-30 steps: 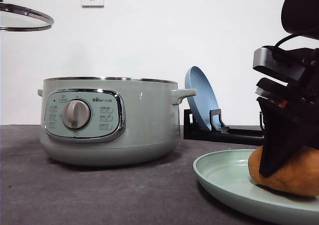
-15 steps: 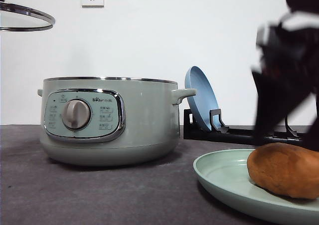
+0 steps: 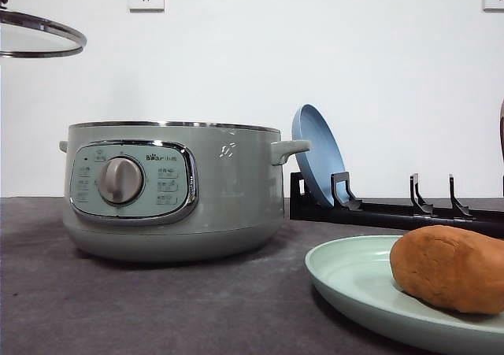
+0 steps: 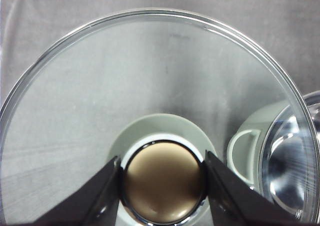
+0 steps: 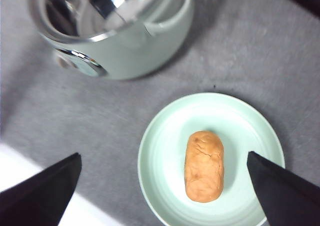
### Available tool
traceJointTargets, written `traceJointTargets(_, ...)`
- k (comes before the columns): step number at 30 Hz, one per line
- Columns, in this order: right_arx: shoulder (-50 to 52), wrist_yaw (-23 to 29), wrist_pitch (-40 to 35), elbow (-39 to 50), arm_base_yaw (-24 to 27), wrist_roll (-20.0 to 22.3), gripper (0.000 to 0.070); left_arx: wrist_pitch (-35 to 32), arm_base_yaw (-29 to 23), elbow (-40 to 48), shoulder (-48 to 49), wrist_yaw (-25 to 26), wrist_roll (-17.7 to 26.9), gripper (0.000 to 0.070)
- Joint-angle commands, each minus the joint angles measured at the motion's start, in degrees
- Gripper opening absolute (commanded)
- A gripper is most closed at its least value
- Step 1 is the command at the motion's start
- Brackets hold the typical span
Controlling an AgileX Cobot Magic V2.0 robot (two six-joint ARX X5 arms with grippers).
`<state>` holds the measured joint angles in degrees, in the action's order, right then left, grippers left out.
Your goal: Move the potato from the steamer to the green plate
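Resting free — potato [image 3: 449, 268], claw [image 5: 165, 186] withdrawn.

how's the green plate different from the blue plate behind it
The green plate is pale mint; the blue plate is light blue. The green plate lies flat on the table, while the blue plate stands tilted on edge in a black rack. The green plate carries the potato; the blue plate holds nothing. Both are round and shallow.

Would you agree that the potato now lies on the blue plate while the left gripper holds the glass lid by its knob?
Not quite: the potato lies on the green plate, as the right wrist view shows. The blue plate stands in the rack. The left gripper does hold the glass lid by its knob.
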<state>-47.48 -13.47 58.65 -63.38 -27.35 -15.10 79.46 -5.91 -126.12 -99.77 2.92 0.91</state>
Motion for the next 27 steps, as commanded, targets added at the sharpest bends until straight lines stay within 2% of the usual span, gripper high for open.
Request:
traceJointTargets(1,1.0,0.0,0.6,-2.5,-0.3,-0.9,0.0700,-2.2,0.3,-1.4,0.5,0.1,-0.3,0.0000)
traceJointTargets(5,5.0,0.1,1.0,-5.5,-0.3,-2.9,0.0700,-2.4,0.6,-1.3,0.5,0.1,-0.3,0.0000)
traceJointTargets(16,12.4,1.7,1.0,-6.4,-0.3,-4.4,0.0700,-2.5,2.4,-1.3,0.5,1.1,-1.2,0.0000)
traceJointTargets(19,12.5,1.8,1.0,-6.4,-0.3,-4.5,0.0700,-2.8,4.2,-1.3,0.5,3.9,-1.4,0.0000)
traceJointTargets(27,12.4,2.9,-0.4,-6.4,-0.3,-4.5,0.0700,-2.9,12.8,-1.3,0.5,4.2,-1.3,0.0000)
